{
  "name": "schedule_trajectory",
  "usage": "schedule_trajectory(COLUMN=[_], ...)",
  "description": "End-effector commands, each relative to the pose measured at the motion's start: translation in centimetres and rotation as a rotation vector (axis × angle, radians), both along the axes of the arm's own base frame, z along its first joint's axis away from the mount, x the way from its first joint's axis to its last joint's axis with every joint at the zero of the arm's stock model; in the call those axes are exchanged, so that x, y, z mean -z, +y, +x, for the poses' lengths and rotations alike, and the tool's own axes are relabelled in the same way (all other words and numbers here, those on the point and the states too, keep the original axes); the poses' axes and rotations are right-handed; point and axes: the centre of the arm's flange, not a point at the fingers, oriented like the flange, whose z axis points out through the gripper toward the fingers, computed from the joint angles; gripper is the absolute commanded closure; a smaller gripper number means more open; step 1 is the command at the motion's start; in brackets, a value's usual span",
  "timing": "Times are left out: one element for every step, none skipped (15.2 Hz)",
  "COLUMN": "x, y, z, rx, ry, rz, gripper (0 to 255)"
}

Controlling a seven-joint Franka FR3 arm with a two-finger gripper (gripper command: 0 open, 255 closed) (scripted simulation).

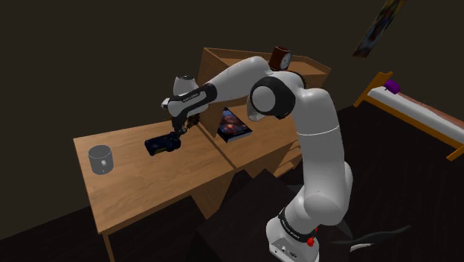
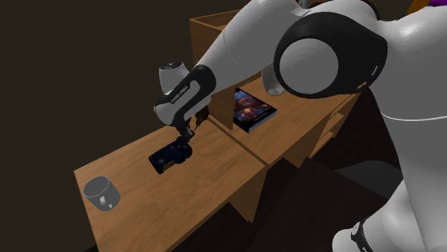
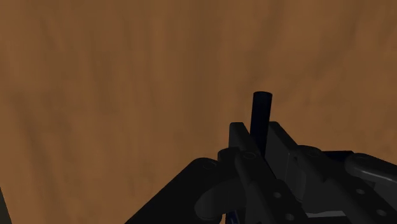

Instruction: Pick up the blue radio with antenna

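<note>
Radio (image 1: 160, 144) (image 2: 169, 157): a dark, bluish box lying on the wooden table (image 1: 152, 190), near the table's far edge and toward its right end in the shoulder view. In the second exterior view it sits askew to the table's edges. The gripper (image 1: 178, 132) (image 2: 189, 133) comes down on the radio's right end and meets it there. Whether it is clasping the radio or loose on it cannot be told. I also cannot tell whether the radio rests on the wood or is just clear of it.

In the wrist view a dark antenna (image 3: 261, 118) stands up from a dark body, close to the camera, with bare wood behind.

A grey mug (image 1: 100, 158) (image 2: 102, 192) stands near the table's left end in the shoulder view, well apart from the radio. To the right, on an adjoining wooden desk (image 1: 271, 134), a book (image 1: 235, 124) (image 2: 251, 107) lies flat. A small brown clock (image 1: 280, 57) stands on the shelf at the far side of the desk.

Far right in the shoulder view is a bed (image 1: 416, 112) with a purple thing (image 1: 392, 86) on it. A poster (image 1: 379, 26) hangs on the dark wall above.
</note>
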Motion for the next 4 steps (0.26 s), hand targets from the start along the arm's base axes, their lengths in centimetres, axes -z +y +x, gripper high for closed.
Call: schedule_trajectory(x=[-1.06,-1.59,-1.67,-1.67], y=[0.08,0.08,0.08,0.08], z=[-0.03,-0.03,-0.02,-0.02], rx=[0.000,0.000,0.000,0.000], ry=[0.000,0.000,0.000,0.000], rz=[0.000,0.000,0.000,0.000], gripper=[255,255,255,255])
